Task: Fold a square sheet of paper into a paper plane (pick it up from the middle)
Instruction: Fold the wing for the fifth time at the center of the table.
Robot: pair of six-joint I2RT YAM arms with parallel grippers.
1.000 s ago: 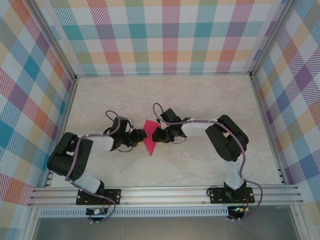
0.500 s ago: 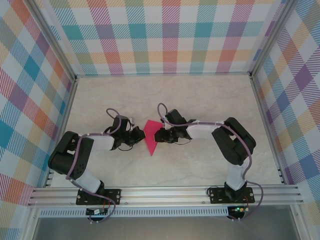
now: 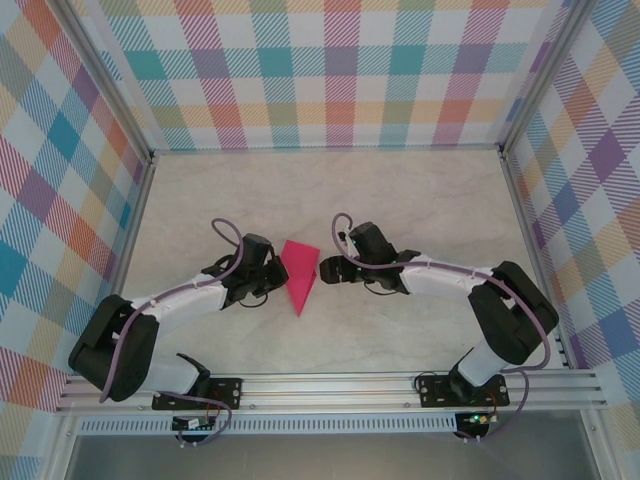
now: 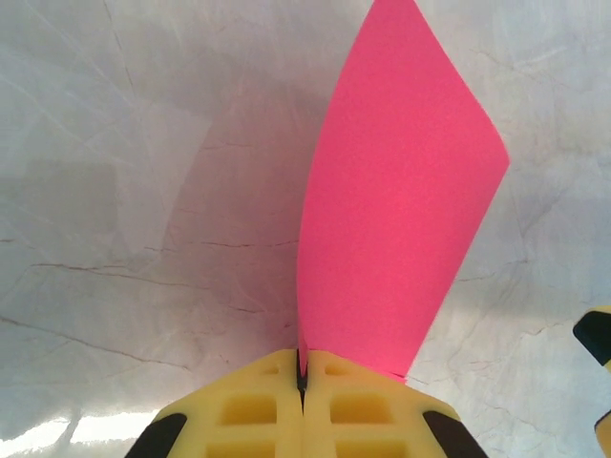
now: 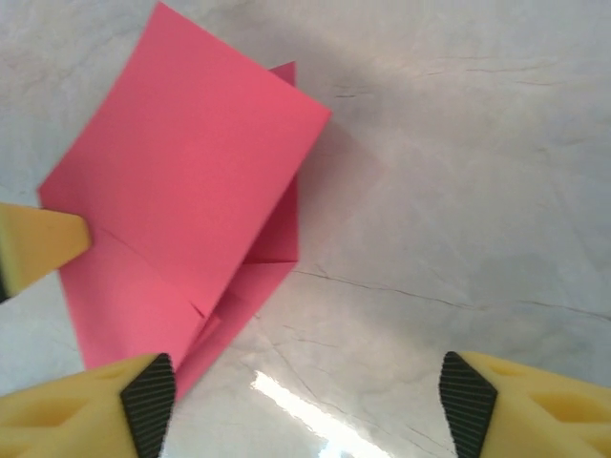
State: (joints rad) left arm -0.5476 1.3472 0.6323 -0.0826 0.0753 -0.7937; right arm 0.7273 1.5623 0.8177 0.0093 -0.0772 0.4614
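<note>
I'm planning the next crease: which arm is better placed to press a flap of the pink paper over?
Right, probably. The left tool is shut on the pink paper and anchors it. The right tool stands open at the paper's side, holding nothing, so it is free to push a flap.

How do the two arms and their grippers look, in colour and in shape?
Both the left arm and right arm have white links between bulky black joints, with a purple cable running along each. The left gripper and right gripper have yellow fingers; the right one's carry black ribbed pads.
</note>
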